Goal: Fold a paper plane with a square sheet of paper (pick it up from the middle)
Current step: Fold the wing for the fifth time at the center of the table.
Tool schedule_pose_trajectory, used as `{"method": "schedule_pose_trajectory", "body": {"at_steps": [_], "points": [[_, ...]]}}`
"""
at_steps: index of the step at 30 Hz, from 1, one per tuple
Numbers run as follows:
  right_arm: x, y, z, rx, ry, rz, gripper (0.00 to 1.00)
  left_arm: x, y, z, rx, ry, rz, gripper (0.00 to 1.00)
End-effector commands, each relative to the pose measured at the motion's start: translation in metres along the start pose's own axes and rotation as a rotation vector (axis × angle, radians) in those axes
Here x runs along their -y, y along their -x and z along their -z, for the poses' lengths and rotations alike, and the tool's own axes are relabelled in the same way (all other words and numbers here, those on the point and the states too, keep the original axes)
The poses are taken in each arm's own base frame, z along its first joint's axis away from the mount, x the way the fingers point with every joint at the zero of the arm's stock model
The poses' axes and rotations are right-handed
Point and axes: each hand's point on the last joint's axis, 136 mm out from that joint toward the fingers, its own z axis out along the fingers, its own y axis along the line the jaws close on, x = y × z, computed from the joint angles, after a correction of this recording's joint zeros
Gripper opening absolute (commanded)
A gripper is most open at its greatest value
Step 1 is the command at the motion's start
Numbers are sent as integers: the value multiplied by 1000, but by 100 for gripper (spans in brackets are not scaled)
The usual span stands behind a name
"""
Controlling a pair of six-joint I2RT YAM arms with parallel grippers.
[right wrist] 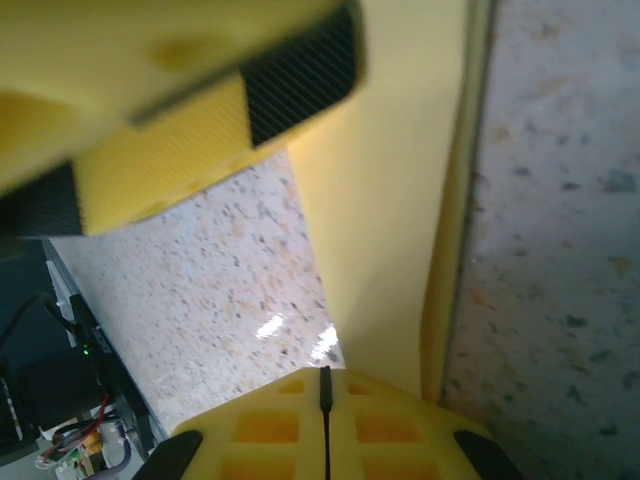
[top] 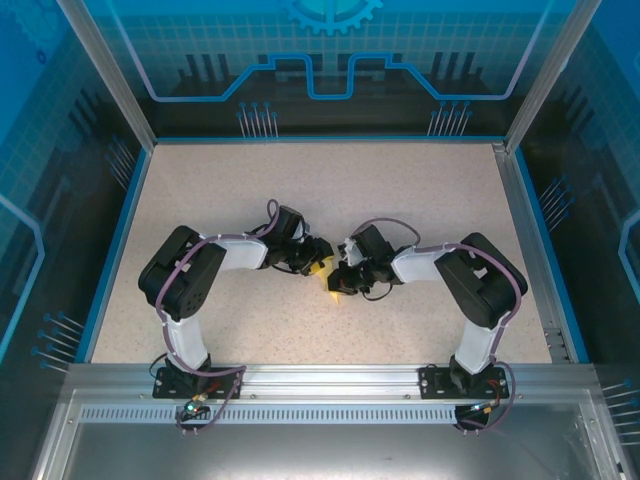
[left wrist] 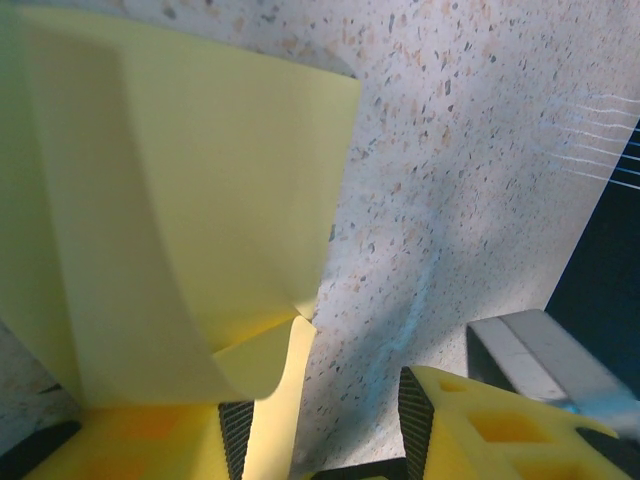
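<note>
Over the middle of the speckled table [top: 400, 200], the right gripper [right wrist: 325, 375] pinches the part-folded yellow sheet [left wrist: 180, 200] while the left gripper [left wrist: 320, 425] stands open astride its edge, so closing off-crease could skew the fold.

Overhead, the left end effector [top: 316, 254] and right end effector [top: 347, 272] mask most of the square sheet of paper [top: 323, 268]; folds unreadable. Left wrist view crops the sheet top and left. Right wrist view: left end effector blurred, cropped.
</note>
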Motion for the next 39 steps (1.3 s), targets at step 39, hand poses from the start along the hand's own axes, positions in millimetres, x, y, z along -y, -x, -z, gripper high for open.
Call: {"method": "schedule_pose_trajectory", "body": {"at_steps": [39], "points": [[-24,-23,47,-14,62,63,12,-39,-4,-12,-29,123,36,46]]}}
